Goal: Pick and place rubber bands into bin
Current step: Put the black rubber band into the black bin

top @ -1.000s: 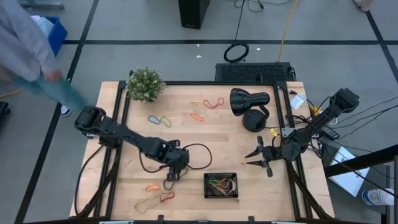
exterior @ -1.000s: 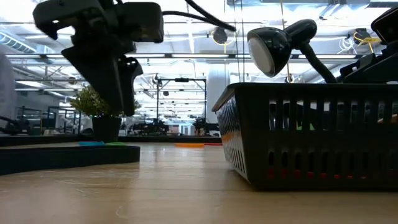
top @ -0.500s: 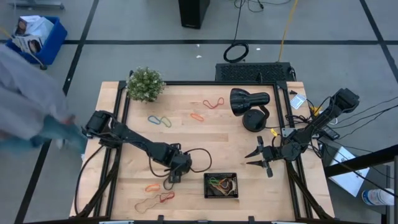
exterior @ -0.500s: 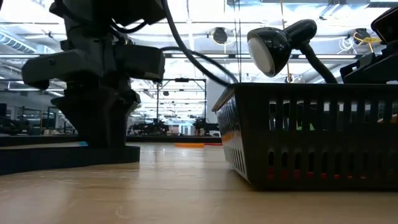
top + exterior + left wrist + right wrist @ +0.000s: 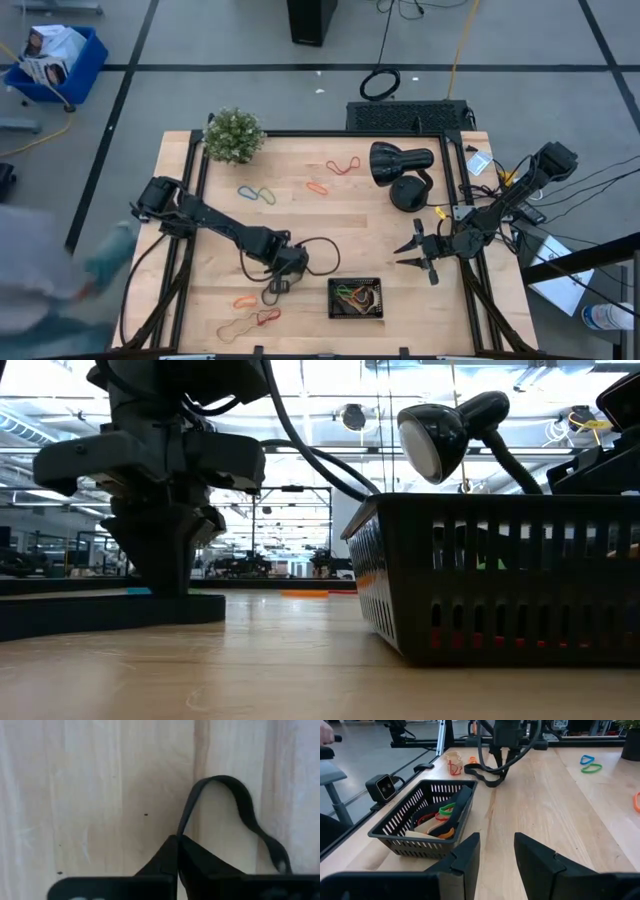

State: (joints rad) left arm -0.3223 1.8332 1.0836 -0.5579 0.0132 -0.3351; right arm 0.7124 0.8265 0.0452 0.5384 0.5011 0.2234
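The left hand is down on the wooden surface, just left of the bin. Its fingers are fully closed on one black rubber band, which loops out past the fingertips and lies flat on the wood.

The right hand waits at the right side of the surface, its fingers partly open and holding nothing.

The bin stands near the front edge, right of centre, and contains several bands in green, orange, red and tan; the exact number cannot be told.

Loose bands on the surface:
- three at the near left corner: one orange band, one red band, one tan band;
- two at the far left: one blue band and one green band;
- two at the far centre: one orange band and one red band.

One potted plant and one black lamp stand along the far edge.
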